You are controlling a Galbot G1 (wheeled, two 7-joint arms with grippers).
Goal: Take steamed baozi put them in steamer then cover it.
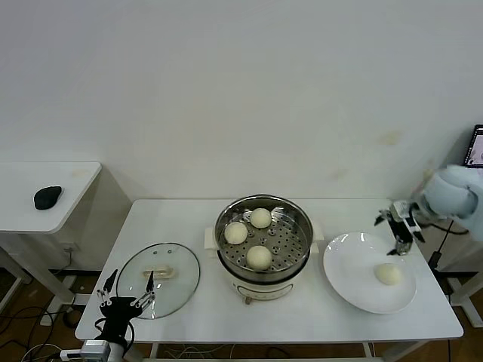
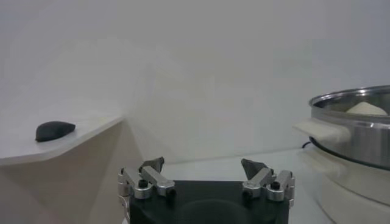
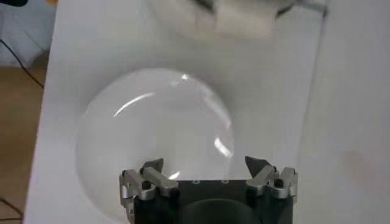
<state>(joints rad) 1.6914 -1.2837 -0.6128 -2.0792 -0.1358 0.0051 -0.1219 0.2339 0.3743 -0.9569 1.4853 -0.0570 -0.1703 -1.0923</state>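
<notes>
Three baozi (image 1: 251, 234) sit on the perforated tray in the steamer (image 1: 302, 226); the fourth baozi (image 1: 389, 274) lies on the white plate (image 1: 355, 290). Buns are round, no long axis to call. The cover (image 1: 158, 279) lies flat, handle up, with the handle's long axis roughly across the table (image 1: 302, 324).

My right gripper (image 1: 398, 228) hangs wide open, holding nothing, over the plate's far rim; the last bun is nearer me than the fingertips, apart from them, nothing between. Steamer is off to its left, well apart.

My left gripper (image 1: 127, 290) is also wide open and empty, at the table's near edge, fingertips over the cover's near rim. The cover handle is just beyond them, the steamer farther off to its right.

Black mouse (image 1: 47, 197) sits on the side table (image 1: 68, 177), well clear to the left.
</notes>
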